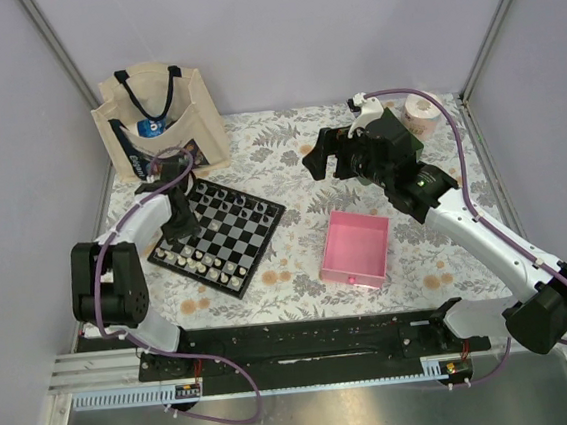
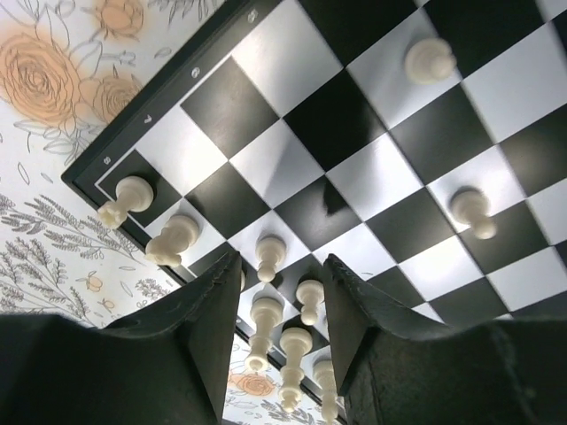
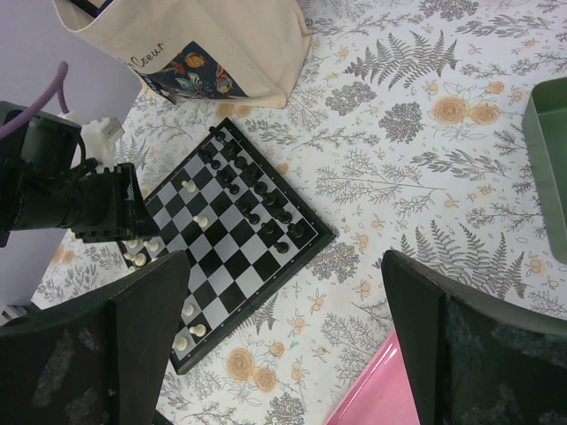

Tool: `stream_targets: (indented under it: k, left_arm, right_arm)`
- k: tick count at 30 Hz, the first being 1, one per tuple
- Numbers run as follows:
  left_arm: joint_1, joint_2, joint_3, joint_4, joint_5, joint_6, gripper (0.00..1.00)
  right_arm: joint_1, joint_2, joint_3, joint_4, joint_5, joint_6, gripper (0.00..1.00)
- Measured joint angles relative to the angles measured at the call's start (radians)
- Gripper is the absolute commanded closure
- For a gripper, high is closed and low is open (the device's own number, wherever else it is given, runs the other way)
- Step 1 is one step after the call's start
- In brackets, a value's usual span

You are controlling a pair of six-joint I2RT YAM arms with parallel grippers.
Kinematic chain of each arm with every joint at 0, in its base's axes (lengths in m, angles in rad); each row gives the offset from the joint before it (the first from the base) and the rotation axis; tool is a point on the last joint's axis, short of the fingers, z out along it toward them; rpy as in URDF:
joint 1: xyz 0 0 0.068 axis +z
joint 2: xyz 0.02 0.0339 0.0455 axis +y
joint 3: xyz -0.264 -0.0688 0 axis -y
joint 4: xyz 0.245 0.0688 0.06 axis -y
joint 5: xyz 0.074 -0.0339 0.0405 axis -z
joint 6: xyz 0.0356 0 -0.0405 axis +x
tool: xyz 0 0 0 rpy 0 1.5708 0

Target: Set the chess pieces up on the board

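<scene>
The checkered board (image 1: 238, 239) lies left of centre. Black chess pieces (image 1: 238, 203) stand along its far side and cream-white pieces (image 1: 204, 266) along its near side. My left gripper (image 1: 181, 228) hovers low over the board's left part, open. In the left wrist view its fingertips (image 2: 229, 266) straddle white pieces (image 2: 270, 257) in the back rows without touching them. Two white pawns (image 2: 431, 60) stand further out on the board (image 2: 337, 133). My right gripper (image 1: 324, 158) is open and empty, high above the table. Its wrist view (image 3: 283, 261) looks down on the board (image 3: 232, 266).
A pink tray (image 1: 355, 248) sits right of the board and also shows in the right wrist view (image 3: 376, 398). A green tray (image 3: 549, 159) is at the back, right of centre. A cream tote bag (image 1: 159, 119) stands at the back left. A pale roll (image 1: 419, 109) is at the back right.
</scene>
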Motion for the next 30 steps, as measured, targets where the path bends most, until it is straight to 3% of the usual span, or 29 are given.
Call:
stream_targets:
  k: [9,17,18,20,21,23,26,30]
  left_arm:
    - [-0.009,0.002,0.098,0.040,0.076,0.011,0.53]
    - [-0.079,0.106,0.137,0.065,0.109,0.013,0.52]
    - [-0.079,0.113,0.138,0.065,0.112,0.013,0.50]
    - [-0.078,0.120,0.145,0.064,0.113,0.013,0.35]
    - [-0.078,0.121,0.146,0.068,0.114,0.017,0.33]
    - [-0.079,0.121,0.151,0.077,0.113,0.018,0.39]
    - [-0.079,0.119,0.151,0.095,0.114,0.024,0.30]
    - [-0.082,0.119,0.151,0.105,0.114,0.032,0.30]
  right_arm:
    - [0.000,0.000,0.000,0.000,0.000,0.000,0.01]
    - [0.000,0.000,0.000,0.000,0.003,-0.002,0.00]
    - [0.000,0.000,0.000,0.000,0.003,-0.002,0.01]
    - [0.000,0.000,0.000,0.000,0.003,-0.002,0.00]
    - [0.000,0.000,0.000,0.000,0.004,-0.003,0.01]
    - [0.000,0.000,0.000,0.000,0.009,-0.004,0.00]
    - [0.000,0.001,0.000,-0.001,0.016,-0.005,0.00]
    - [0.000,0.002,0.000,-0.001,0.021,-0.005,0.00]
